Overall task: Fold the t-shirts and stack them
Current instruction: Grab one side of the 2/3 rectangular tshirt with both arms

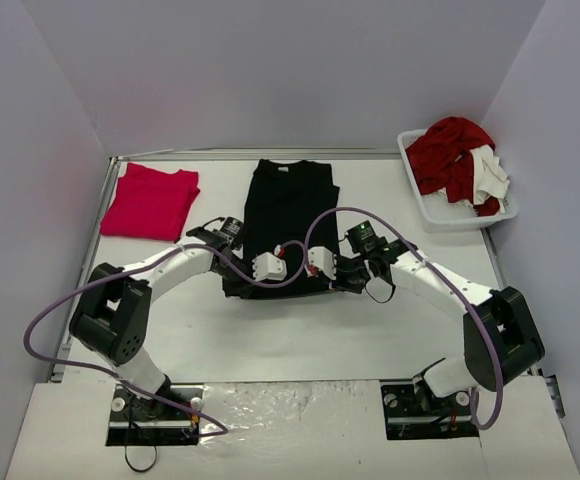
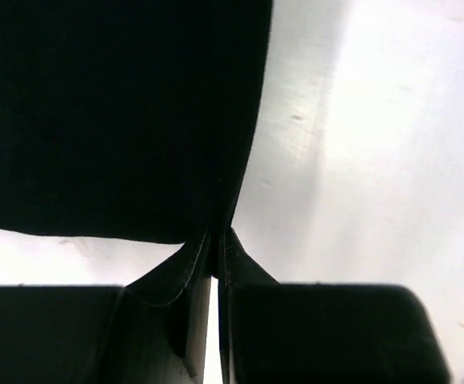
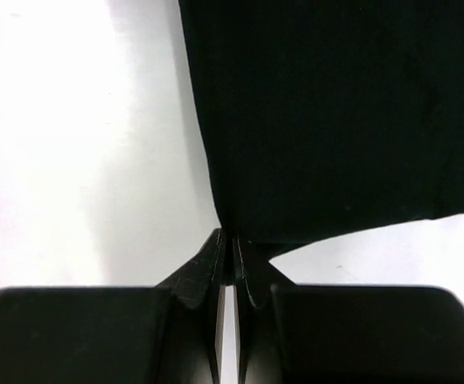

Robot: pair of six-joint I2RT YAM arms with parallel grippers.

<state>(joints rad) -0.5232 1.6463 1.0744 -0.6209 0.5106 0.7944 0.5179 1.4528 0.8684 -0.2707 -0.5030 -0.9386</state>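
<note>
Sitting at about 2 o'clock on the table (image 1: 300, 330) was a white bin (image 1: 457, 222). Inside it lay a heap of dark red cloth (image 1: 450, 150) with some white cloth (image 1: 490, 175) on the side toward 3 o'clock. Only the top view showed this bin. It was also the only view that showed the pink-red t-shirt (image 1: 150, 200), which lay folded flat at about 10 o'clock, well apart from the bin. The black t-shirt (image 1: 290, 200) lay in the middle of the table, with its neck toward 12 o'clock and a small white tag (image 1: 282, 170) at the neck. From above, the left gripper (image 1: 280, 265) and the right gripper (image 1: 312, 262) were close together over the 6 o'clock end of the black t-shirt. That view was too small to show how their jaws stood. The wrist views showed it well. In the left wrist view, the left gripper (image 2: 218, 240) had its jaws pressed tight on a corner of the black t-shirt (image 2: 120, 112), and the cloth spread away toward 11 o'clock. In the right wrist view, the right gripper (image 3: 228, 240) pinched another corner of the black t-shirt (image 3: 336, 112) the same way, and the cloth spread toward 1 o'clock. Bare white table showed beside the cloth in both wrist views.
</note>
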